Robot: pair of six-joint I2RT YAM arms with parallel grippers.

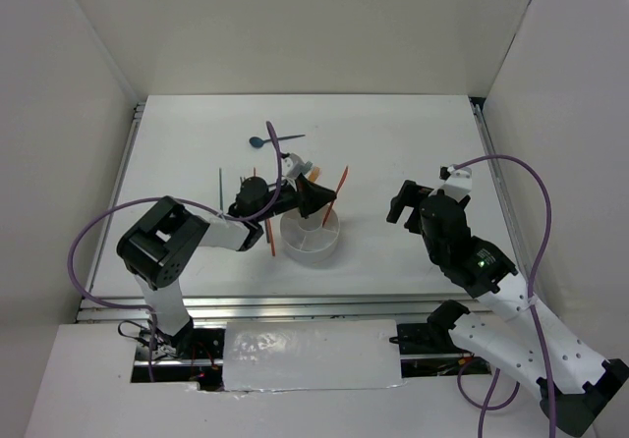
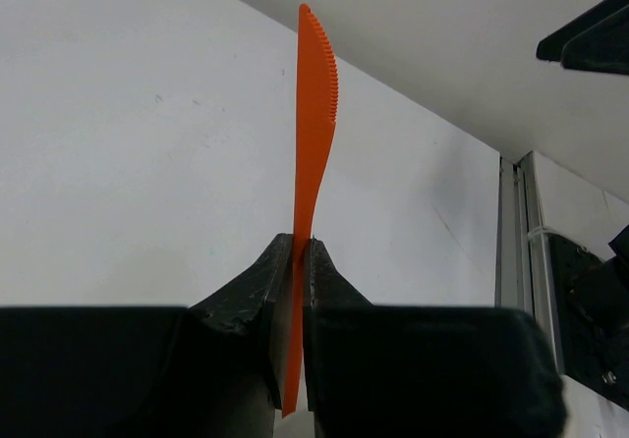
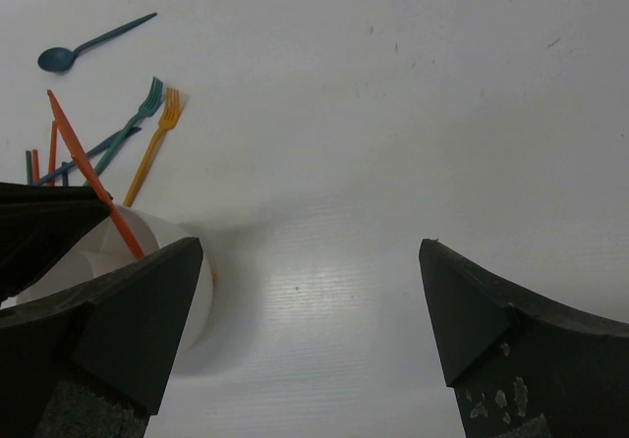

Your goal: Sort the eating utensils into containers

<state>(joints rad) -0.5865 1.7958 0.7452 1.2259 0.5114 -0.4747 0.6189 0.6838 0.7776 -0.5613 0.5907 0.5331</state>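
Note:
My left gripper (image 1: pixel 313 200) is shut on an orange plastic knife (image 1: pixel 338 191) and holds it tilted over the round white holder (image 1: pixel 316 255). In the left wrist view the knife (image 2: pixel 314 114) stands up between the closed fingertips (image 2: pixel 300 246). My right gripper (image 1: pixel 406 203) is open and empty above bare table, to the right of the holder (image 3: pixel 162 251). A blue spoon (image 3: pixel 88 45), a teal fork (image 3: pixel 133 129) and an orange fork (image 3: pixel 155 143) lie on the table behind the holder, and chopsticks lie to its left.
An orange chopstick (image 1: pixel 270 234) lies left of the holder, under the left arm. A dark teal chopstick (image 1: pixel 220 185) lies further left. White walls enclose the table on three sides. A metal rail (image 1: pixel 491 163) runs along the right edge.

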